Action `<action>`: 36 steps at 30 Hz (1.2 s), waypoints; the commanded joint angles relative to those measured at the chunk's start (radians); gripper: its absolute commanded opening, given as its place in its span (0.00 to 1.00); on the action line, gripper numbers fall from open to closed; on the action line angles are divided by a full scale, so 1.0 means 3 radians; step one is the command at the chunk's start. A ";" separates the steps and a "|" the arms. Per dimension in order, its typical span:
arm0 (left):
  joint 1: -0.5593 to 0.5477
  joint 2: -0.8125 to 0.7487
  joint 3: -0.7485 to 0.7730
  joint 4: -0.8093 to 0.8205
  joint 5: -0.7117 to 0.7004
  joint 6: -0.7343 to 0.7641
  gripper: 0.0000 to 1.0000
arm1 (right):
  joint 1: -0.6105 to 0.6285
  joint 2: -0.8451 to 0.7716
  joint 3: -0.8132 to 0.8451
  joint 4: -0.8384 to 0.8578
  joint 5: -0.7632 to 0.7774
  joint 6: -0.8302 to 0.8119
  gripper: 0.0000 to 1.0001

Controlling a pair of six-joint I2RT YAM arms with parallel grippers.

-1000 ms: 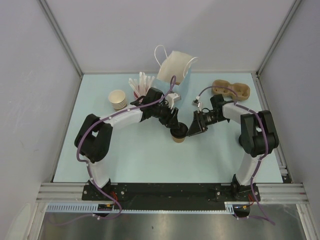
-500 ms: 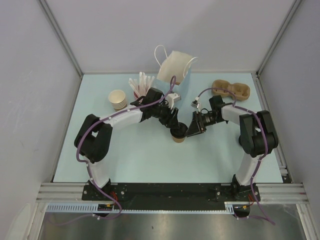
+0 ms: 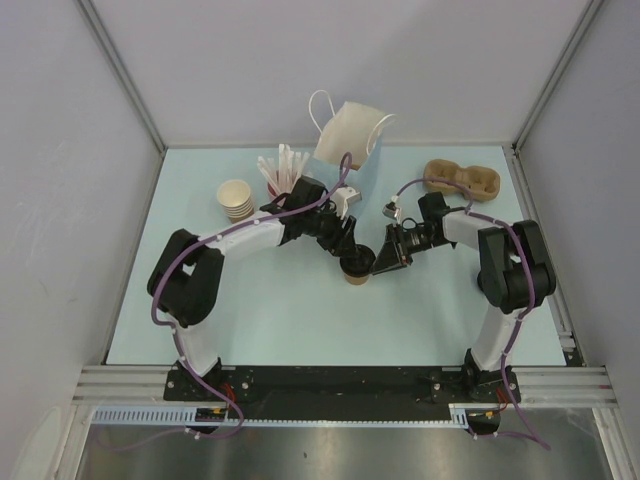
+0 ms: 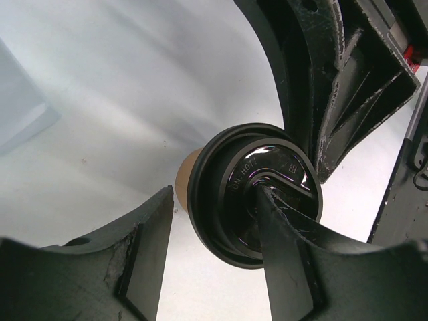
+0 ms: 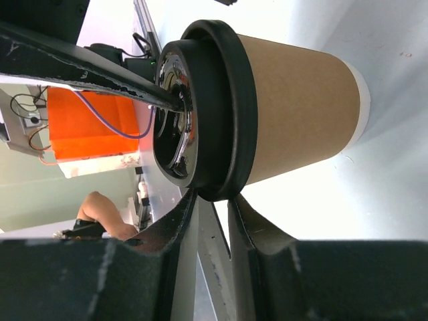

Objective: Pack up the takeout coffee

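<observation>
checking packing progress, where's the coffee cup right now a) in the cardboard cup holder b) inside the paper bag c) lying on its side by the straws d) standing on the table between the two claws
d: the coffee cup stands upright on the table between the left claw and right claw, with the paper bag apart at the back.

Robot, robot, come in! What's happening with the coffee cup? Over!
Left gripper open, one finger on the lid. Right gripper narrow at lid rim, grip unclear. Takeout coffee upright on table, not bagged. Paper bag behind left arm.
</observation>
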 commanded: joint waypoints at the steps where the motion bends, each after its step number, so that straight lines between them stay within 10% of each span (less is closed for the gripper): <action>1: 0.0021 0.0070 -0.0173 -0.0361 -0.0527 0.0308 0.57 | 0.0012 0.0132 -0.0065 0.0247 0.0703 -0.0006 0.24; 11: 0.0021 0.0055 -0.0193 -0.0351 -0.0537 0.0338 0.57 | 0.0094 -0.0057 -0.0121 0.0436 0.1711 0.0101 0.24; 22: 0.0026 0.0060 -0.0193 -0.0336 -0.0527 0.0323 0.56 | -0.0075 -0.0349 0.0134 0.0227 0.0280 -0.0184 0.52; 36: 0.0026 0.0075 -0.0163 -0.0330 -0.0496 0.0297 0.56 | -0.0101 -0.0660 0.0360 0.0114 0.0734 -0.0629 0.63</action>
